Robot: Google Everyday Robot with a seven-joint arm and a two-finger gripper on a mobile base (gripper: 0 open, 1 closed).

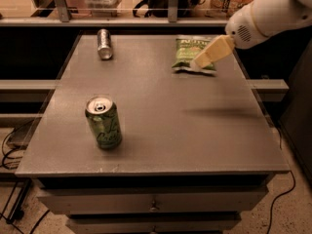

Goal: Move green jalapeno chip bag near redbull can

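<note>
Little done: end effector (pixel 204 58), grip state impossible to tell, hangs at the green jalapeno chip bag (pixel 184 52) just beneath it; redbull can (pixel 104 44) lies well apart; grasp and carry remain

The cream gripper (pixel 199 63) hangs over the green jalapeno chip bag (pixel 184 55), which has pale lettering. The redbull can (pixel 104 44) is silver-grey, the soda can (pixel 103 124) green with pale scribbles, and the table (pixel 161 106) grey.

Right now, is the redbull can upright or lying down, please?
Lying on its side: the redbull can stretches lengthwise on the table, far left. The gripper is at the green jalapeno chip bag.
</note>
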